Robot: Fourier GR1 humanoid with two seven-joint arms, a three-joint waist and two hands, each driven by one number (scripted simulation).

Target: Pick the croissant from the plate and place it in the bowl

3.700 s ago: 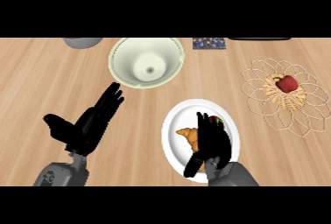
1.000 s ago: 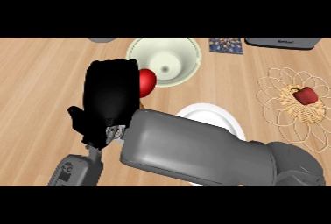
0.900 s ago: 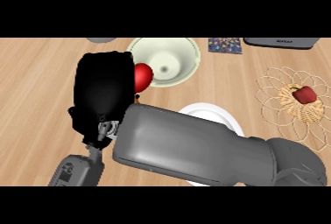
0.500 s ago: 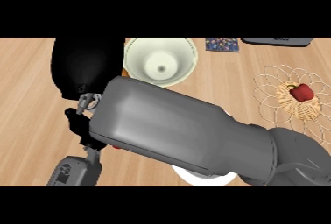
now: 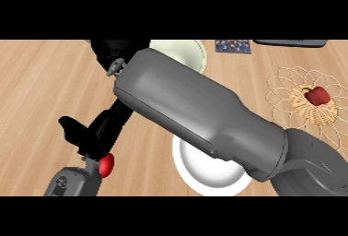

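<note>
The robot's right forearm [image 5: 204, 110] sweeps diagonally across the wooden counter [image 5: 41, 87], from the near right corner toward the far edge, blocking much of the scene. Its right hand [image 5: 112, 50] sits beside the cream bowl [image 5: 183, 50] near the counter's far edge; whether those fingers are curled or straight cannot be told, since the wrist hides them. The left hand [image 5: 92, 133] hangs over the near left part of the counter, fingers straight and pressed together, thumb apart, holding nothing. The white plate [image 5: 207, 173] lies near the front edge, half under the forearm, and its visible part is bare. The croissant shows nowhere; whether it is in the hidden hand or the bowl cannot be told. A wire basket [image 5: 306, 99] with a red pepper [image 5: 316, 95] stands toward the right edge.
</note>
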